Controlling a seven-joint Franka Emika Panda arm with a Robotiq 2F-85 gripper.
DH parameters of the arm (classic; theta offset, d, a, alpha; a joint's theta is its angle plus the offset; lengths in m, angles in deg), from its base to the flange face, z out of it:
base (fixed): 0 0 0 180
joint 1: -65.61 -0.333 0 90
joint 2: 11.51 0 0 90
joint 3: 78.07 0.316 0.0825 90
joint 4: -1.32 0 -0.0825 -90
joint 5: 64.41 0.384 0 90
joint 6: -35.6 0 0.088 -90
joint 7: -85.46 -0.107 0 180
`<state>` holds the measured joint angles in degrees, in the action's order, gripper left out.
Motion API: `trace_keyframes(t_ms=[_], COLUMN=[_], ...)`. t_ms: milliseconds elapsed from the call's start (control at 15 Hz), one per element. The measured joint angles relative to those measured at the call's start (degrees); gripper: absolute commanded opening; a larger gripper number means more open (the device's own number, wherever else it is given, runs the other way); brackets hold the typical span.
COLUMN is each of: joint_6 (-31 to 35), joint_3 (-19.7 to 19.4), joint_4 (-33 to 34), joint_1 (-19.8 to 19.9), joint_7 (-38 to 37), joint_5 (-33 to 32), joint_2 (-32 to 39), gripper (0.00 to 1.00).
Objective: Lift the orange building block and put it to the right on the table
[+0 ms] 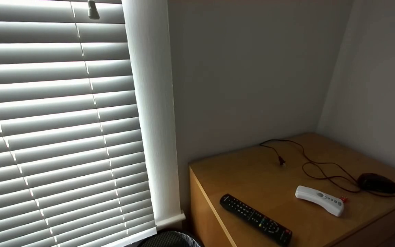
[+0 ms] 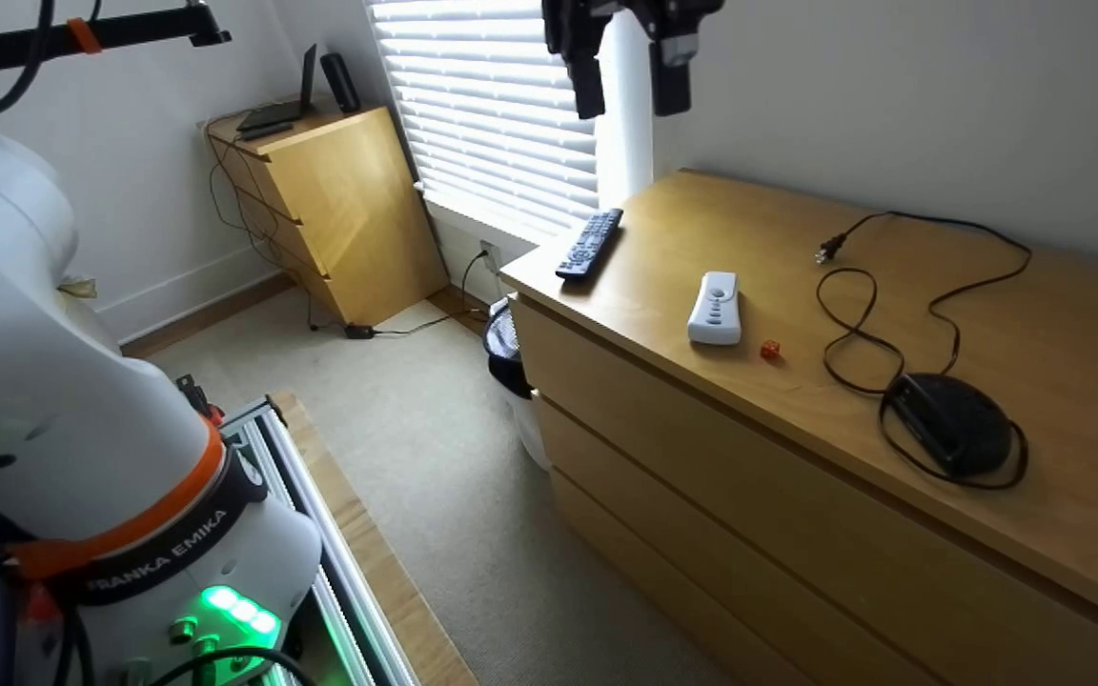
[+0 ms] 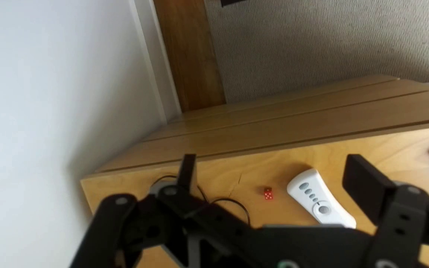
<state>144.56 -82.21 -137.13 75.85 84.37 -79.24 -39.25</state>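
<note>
Near white slatted blinds [image 2: 501, 105], we see a light-brown wooden desk [image 2: 749, 224]; black two-fingered pincer [image 2: 631, 108] spread wide, top cropped in an exterior view.

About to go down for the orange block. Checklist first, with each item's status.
1. Gripper open, nothing held: ok.
2. Orange block in sight: ok, in all three views; redder, with pale dots, in the wrist view.
3. Block between the jaws as the wrist view sees it: ok.
4. Room beside it: not ok; the white remote lies close and might catch a jaw.
5. Way to the right, in an exterior view: not ok; a corded black device lies that way.
6. Exact set-down spot on the table: cannot tell; nothing marks it.
</note>
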Motion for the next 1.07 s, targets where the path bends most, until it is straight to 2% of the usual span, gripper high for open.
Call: trace_keyframes(t_ms=[467, 800, 1067], joint_6=[10.53, 16.84, 22.44], joint_3=[-2.8, -3.52, -3.53], joint_4=[7.52, 8.93, 9.15], joint_1=[-0.56, -0.56, -0.52], joint_7=[4.5, 9.22, 10.32], joint_5=[0.92, 7.53, 7.88], joint_2=[18.61, 28.53, 34.47], gripper=[1.0, 1.0, 1.0])
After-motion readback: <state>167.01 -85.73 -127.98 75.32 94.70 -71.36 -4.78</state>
